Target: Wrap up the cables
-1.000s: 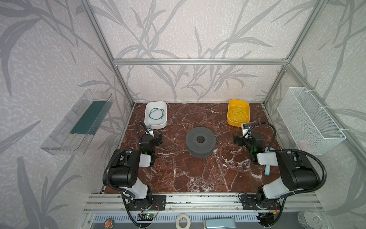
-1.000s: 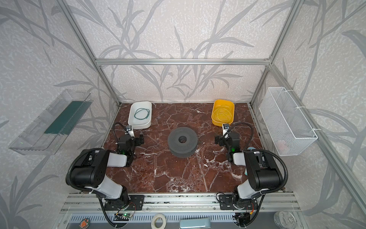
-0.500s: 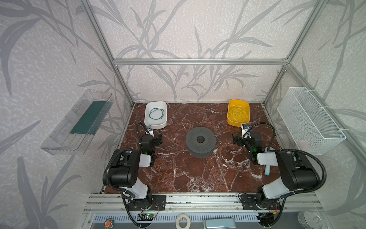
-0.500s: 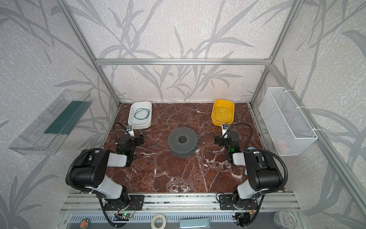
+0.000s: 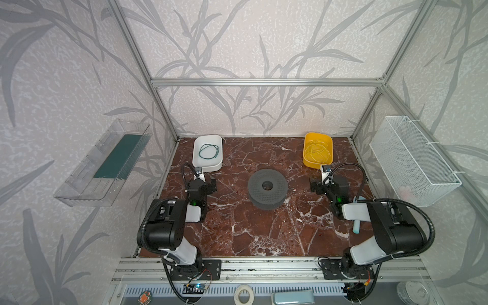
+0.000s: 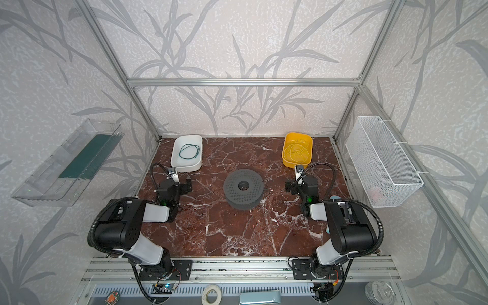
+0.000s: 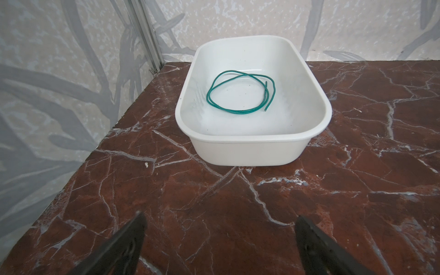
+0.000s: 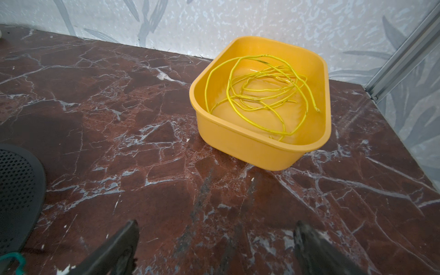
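A thin green cable (image 5: 208,158) (image 6: 188,158) (image 7: 238,111) lies coiled in a loose loop inside the white tub (image 5: 208,167) (image 6: 186,167) (image 7: 247,150) at the back left. Several yellow cables (image 5: 317,153) (image 8: 262,90) lie tangled in the yellow tub (image 5: 311,164) (image 6: 289,163) (image 8: 250,150) at the back right. A grey perforated spool (image 5: 254,186) (image 6: 232,186) (image 8: 16,181) stands mid-table. My left gripper (image 5: 202,182) (image 6: 174,183) (image 7: 219,228) is open and empty, short of the white tub. My right gripper (image 5: 328,182) (image 6: 301,184) (image 8: 215,233) is open and empty, short of the yellow tub.
A white wire basket (image 5: 412,161) hangs on the right wall and a clear tray (image 5: 105,163) on the left wall. A light blue object (image 5: 356,227) lies under the right arm. Aluminium posts (image 5: 169,116) frame the marble table (image 5: 264,232). A green curl (image 8: 16,259) shows beside the spool.
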